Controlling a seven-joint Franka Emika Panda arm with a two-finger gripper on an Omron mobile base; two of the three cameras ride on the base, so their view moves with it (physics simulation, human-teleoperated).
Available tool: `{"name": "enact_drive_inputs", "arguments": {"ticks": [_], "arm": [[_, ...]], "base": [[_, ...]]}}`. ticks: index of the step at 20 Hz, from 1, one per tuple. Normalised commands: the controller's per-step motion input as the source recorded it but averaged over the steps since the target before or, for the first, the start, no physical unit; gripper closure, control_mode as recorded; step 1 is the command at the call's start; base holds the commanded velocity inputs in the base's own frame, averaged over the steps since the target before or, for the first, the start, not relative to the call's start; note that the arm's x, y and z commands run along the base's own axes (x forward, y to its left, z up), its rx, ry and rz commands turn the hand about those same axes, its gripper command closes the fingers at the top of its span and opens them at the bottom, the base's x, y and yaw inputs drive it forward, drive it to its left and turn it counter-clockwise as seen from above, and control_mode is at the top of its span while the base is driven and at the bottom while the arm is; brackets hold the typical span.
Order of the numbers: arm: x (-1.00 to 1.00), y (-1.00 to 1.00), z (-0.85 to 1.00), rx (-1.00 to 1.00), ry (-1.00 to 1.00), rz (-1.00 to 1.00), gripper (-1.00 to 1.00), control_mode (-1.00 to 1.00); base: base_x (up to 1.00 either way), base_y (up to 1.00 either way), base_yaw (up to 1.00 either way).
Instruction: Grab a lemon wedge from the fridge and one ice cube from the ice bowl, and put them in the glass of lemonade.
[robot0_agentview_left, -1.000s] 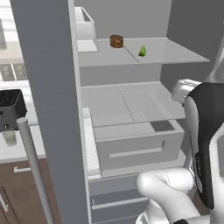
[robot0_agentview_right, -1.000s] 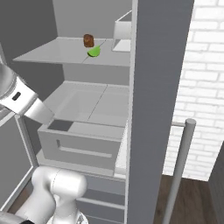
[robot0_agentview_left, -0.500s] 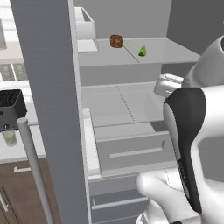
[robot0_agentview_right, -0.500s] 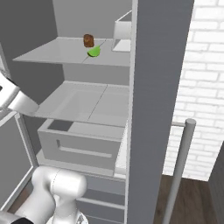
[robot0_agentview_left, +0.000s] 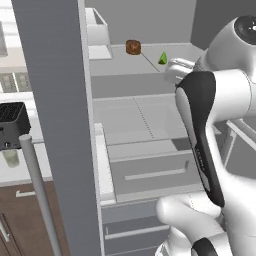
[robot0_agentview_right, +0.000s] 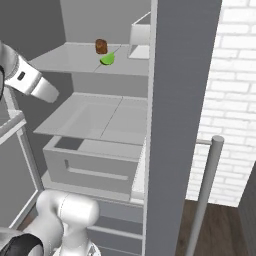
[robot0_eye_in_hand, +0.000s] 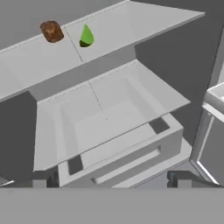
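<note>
Fridge (robot0_agentview_left: 55, 100) open. Lemon wedge (robot0_agentview_left: 163, 58) on upper shelf (robot0_agentview_left: 125, 65), tip up, long axis flat along the shelf. Brown lump (robot0_agentview_left: 133, 47) just left, slightly farther back. White bin (robot0_agentview_left: 97, 32) far left. Gripper (robot0_eye_in_hand: 111, 181) empty, jaws wide apart, below shelf.

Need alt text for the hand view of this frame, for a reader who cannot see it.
A small green lemon wedge sits on the upper shelf of the open fridge, beside a small round brown item. Below are a clear lower shelf and a grey drawer; the open gripper has its fingers apart, touching nothing.
</note>
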Motion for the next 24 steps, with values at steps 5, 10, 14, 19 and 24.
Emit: {"name": "enact_drive_inputs", "arguments": {"ticks": [5,10,14,19,24], "arm": [[1.0,-0.39,0.0,0.0,0.17,0.08,-1.0,-1.0],[0.61,-0.16,0.07,0.0,-0.09,0.06,-1.0,-1.0],[0.74,0.0,0.13,-0.08,-0.02,0.13,-1.0,-1.0],[0.78,0.0,0.1,-0.14,0.0,0.13,-1.0,-1.0],[0.5,0.0,-0.08,-0.09,0.0,0.01,-1.0,-1.0]], "base": [[0.0,0.0,0.0],[0.0,0.0,0.0],[0.0,0.0,0.0],[0.0,0.0,0.0],[0.0,0.0,0.0]]}}
